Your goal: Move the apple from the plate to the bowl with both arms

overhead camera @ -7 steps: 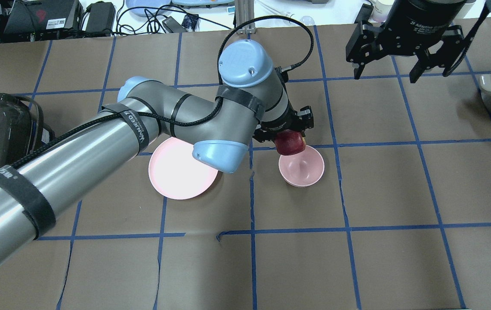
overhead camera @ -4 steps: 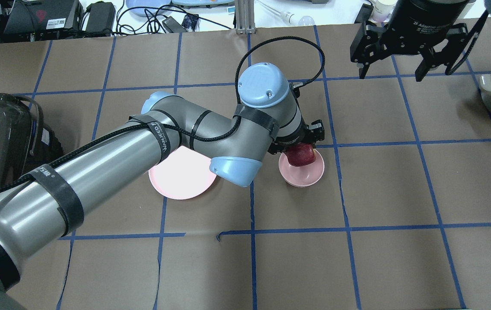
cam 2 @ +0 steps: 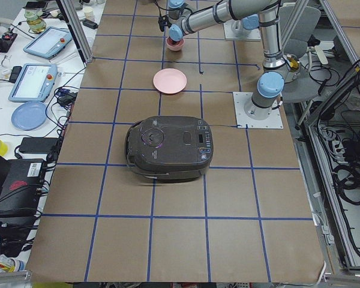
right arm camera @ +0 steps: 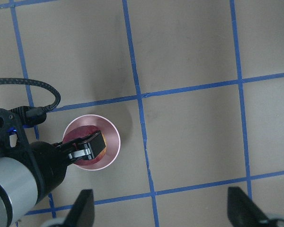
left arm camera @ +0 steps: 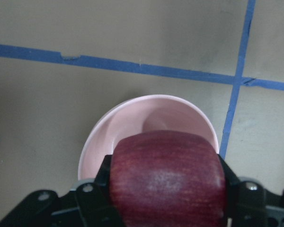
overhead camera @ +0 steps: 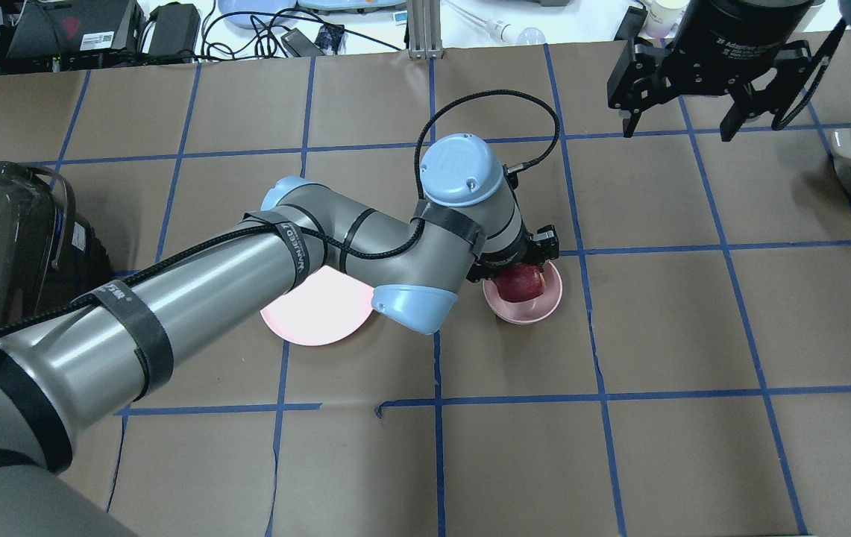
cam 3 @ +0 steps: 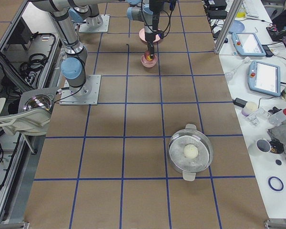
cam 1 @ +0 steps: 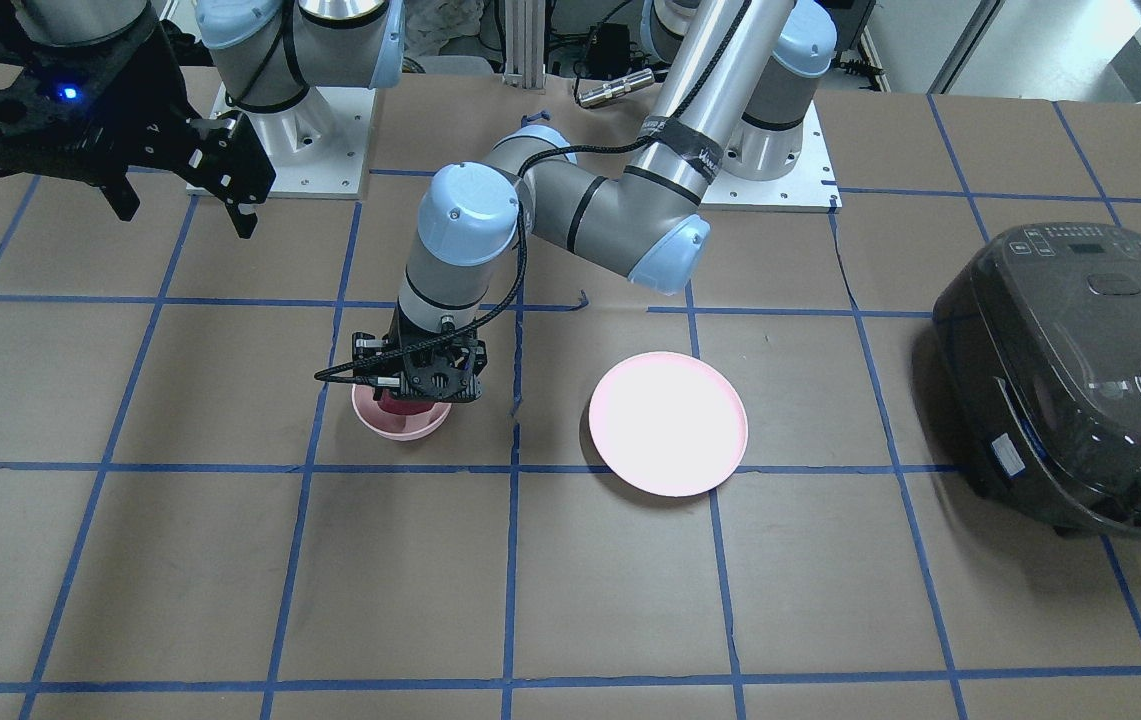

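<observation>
the left tool [cam 1: 417, 380] reaches straight down into the bowl [overhead camera: 538, 312], its two fingers [left arm camera: 100, 189] clamped on either side of the apple [overhead camera: 520, 283]. the apple sits low between them, inside the bowl's rim; whether it touches the bottom cannot be told. the upright approach looks chosen so that the fingers fit inside the narrow bowl without catching its wall, and so that the fruit drops only a little way when let go. the grip across the apple's broad flanks keeps a rounded, smooth thing from rolling out.

the plate [cam 1: 668, 423] lies bare just beside the bowl, on the left arm's side, so the carry is short and the transfer seems nearly done; what is left is the release and a clean lift out of the bowl.

the right tool [cam 1: 188, 208] hangs high and well apart from the bowl, on the robot's right, its jaws spread wide and holding nothing. it is probably kept there to leave room over the bowl.

both vessels rest on the counter [overhead camera: 656, 447].
</observation>
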Motion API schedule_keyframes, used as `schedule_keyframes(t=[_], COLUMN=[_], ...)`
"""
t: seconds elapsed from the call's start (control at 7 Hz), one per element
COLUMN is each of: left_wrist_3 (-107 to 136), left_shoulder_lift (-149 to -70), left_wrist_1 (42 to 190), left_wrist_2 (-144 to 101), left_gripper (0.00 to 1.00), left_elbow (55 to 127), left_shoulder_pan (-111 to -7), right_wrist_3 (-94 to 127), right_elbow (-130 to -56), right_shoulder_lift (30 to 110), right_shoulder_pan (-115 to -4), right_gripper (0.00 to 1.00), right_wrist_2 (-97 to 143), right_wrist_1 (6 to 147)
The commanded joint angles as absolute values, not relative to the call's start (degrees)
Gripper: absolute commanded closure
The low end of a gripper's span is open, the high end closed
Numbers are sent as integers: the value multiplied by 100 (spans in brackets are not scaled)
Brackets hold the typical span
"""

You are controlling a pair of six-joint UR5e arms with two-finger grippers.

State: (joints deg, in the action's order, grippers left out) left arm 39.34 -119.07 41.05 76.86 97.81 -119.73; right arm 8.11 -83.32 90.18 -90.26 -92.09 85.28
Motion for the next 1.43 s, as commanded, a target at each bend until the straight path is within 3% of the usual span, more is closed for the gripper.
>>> schedule_keyframes(t=[0.0, 0.57, 0.86, 1.29], left_wrist_3=[3902, 2624, 632, -332], left_shoulder_lift=[-12014, -10806, -10164, -9309], left_wrist_1=[4052, 4366, 5678, 8104], left_wrist_2=[7708, 7429, 7471, 8597], left_gripper=[0, 0, 0, 0], left_elbow=[9791, 9790, 9695, 8924], left_shoulder_pan=[-11971, -11183, -10463, -9233], right_wrist_3=[826, 817, 817, 809], right_elbow=[-8332, -8332, -8323, -8332], right_shoulder_lift=[9018, 9009, 9000, 9000], right_shoulder_pan=[-9026, -9026, -9026, -9026], right_gripper=[0, 0, 0, 0], right_wrist_2=[-9211, -9211, -9211, -9237], right_wrist_1=[8534, 8534, 8534, 8534])
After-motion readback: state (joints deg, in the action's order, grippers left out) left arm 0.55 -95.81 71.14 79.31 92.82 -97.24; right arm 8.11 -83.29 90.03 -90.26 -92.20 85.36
